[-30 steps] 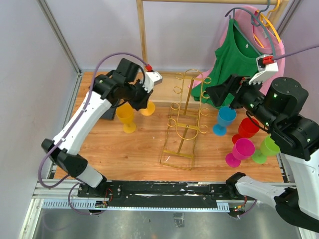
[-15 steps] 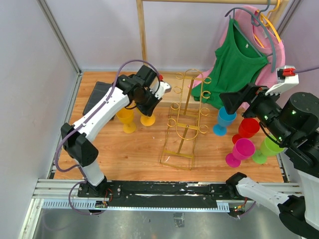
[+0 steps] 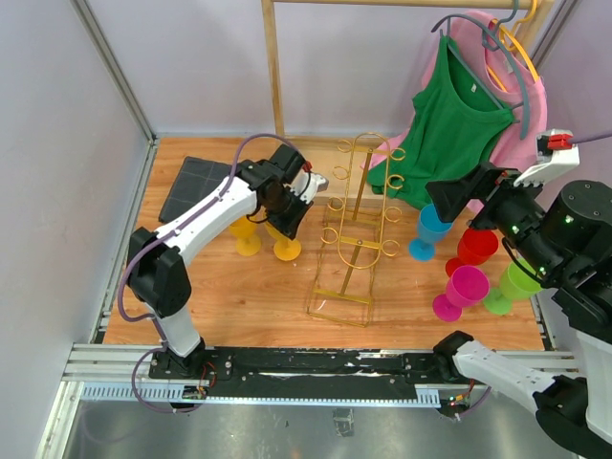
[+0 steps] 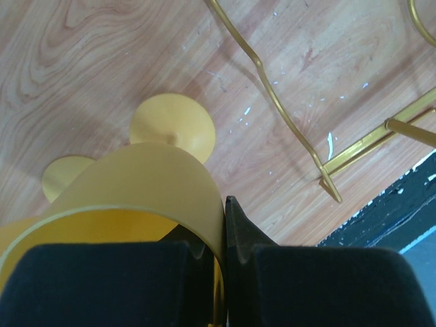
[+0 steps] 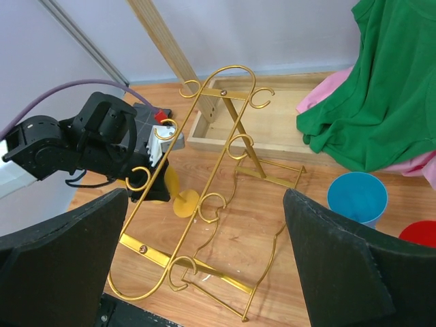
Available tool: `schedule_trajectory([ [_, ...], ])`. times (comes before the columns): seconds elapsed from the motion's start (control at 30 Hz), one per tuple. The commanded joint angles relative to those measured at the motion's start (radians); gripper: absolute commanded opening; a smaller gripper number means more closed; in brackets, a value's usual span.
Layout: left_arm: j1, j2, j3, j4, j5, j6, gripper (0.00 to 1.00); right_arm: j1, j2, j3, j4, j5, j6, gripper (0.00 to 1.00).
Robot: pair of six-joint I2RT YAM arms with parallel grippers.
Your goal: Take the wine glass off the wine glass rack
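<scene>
White arms [image 3: 206, 225] with black joints, purple cables [image 5: 68, 84]

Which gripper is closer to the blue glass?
Right. The right gripper hovers open by the blue glass; the left gripper is across the rack, shut on a yellow glass.

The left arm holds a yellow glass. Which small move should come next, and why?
Probably lower the yellow plastic wine glass until its foot rests on the wooden table. The left gripper pinches its rim, clear of the gold wire rack.
</scene>
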Motion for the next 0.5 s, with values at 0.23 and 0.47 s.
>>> schedule_trajectory([
  [0.23,-0.003,-0.044,-0.164,0.227,-0.005,-0.097,0.0,0.011,-0.007,0.069,-0.062,0.043,0.016,0.99],
  [0.47,-0.003,-0.044,-0.142,0.224,-0.025,-0.09,0.01,0.011,0.007,0.073,-0.066,0.043,0.012,0.99],
])
